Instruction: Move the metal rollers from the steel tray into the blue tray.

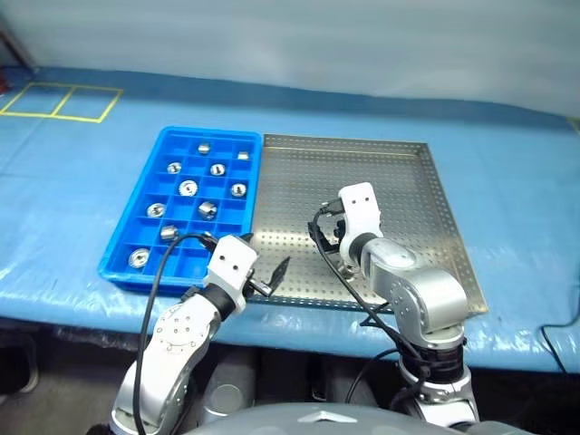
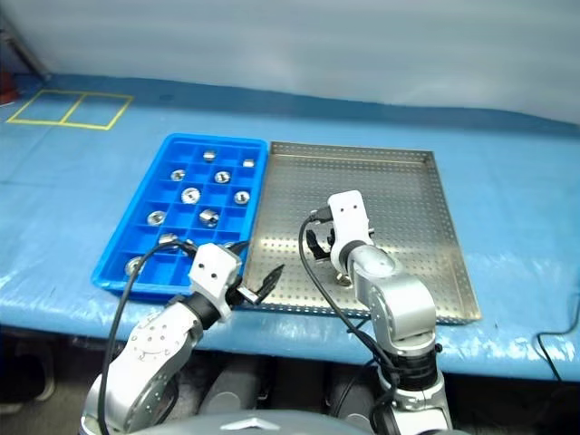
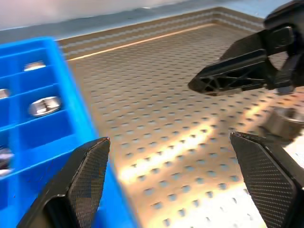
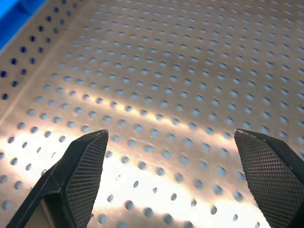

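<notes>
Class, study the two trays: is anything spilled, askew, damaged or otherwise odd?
Nothing stands out. The rollers in the blue tray each lie inside a compartment. The steel tray sits square beside it and looks undamaged, with one roller left on its floor near the open right gripper.

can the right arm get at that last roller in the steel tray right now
Probably yes. The roller lies on the steel tray just beneath the right gripper, whose fingers stand open, and nothing lies between them; the left gripper is off to the side.
</notes>
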Action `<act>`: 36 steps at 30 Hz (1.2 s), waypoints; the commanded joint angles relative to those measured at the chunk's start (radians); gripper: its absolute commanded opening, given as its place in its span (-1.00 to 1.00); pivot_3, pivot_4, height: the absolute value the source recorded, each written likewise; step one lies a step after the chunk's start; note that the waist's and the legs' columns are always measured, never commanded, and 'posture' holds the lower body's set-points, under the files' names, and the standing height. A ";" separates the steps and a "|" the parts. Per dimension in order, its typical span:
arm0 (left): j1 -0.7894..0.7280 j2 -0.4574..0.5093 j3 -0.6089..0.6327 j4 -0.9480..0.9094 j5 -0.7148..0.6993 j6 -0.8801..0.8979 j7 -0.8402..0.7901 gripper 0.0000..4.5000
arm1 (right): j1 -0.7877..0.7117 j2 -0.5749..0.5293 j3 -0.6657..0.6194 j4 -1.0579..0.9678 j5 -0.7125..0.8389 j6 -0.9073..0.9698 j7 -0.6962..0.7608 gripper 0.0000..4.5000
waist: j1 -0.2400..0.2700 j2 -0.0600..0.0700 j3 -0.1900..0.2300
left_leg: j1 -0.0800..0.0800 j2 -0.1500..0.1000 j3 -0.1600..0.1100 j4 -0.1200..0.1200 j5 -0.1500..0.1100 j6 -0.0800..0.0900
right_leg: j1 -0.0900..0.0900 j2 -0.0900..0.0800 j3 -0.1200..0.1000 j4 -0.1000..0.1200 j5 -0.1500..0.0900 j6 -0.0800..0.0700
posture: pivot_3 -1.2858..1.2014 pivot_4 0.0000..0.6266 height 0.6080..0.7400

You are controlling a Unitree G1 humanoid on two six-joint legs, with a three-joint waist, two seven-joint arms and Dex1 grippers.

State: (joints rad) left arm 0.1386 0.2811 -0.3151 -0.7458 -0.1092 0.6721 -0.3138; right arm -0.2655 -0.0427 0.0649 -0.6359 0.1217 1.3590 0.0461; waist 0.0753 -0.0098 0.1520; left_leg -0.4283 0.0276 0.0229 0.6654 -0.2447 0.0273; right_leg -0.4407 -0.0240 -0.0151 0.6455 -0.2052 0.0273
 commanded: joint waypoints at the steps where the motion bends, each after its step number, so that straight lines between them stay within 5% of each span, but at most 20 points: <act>1: -0.014 0.024 -0.020 -0.010 -0.029 0.007 -0.041 0.97 | 0.035 0.015 -0.013 -0.097 0.002 0.061 -0.018 0.98 | -0.029 0.000 0.000 | 0.001 0.000 0.000 0.000 0.000 0.000 | 0.000 0.000 0.000 0.001 0.000 0.000 | 0.10 -0.52 1.00; 7: -0.024 0.038 -0.030 -0.005 -0.041 0.009 -0.051 0.97 | 0.097 0.049 -0.015 -0.149 0.006 0.136 -0.032 0.98 | -0.061 0.000 0.000 | 0.003 0.000 0.001 0.000 0.001 0.000 | 0.000 0.001 0.002 0.003 0.000 0.000 | 0.09 -0.52 1.00; 36: -0.023 0.040 -0.031 -0.002 -0.029 0.001 -0.041 0.97 | 0.085 0.065 0.005 -0.111 0.006 0.108 -0.024 0.98 | -0.059 0.000 0.000 | 0.004 0.000 0.002 0.001 0.001 0.000 | 0.001 0.000 0.005 0.003 0.001 0.001 | 0.13 -0.52 1.00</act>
State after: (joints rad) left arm 0.1196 0.3220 -0.3433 -0.7429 -0.1369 0.6885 -0.3575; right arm -0.1627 0.0159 0.0659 -0.7422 0.1238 1.5017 0.0220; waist 0.0161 -0.0099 0.1517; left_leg -0.4243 0.0272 0.0255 0.6669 -0.2435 0.0277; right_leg -0.4394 -0.0240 -0.0106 0.6490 -0.2045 0.0289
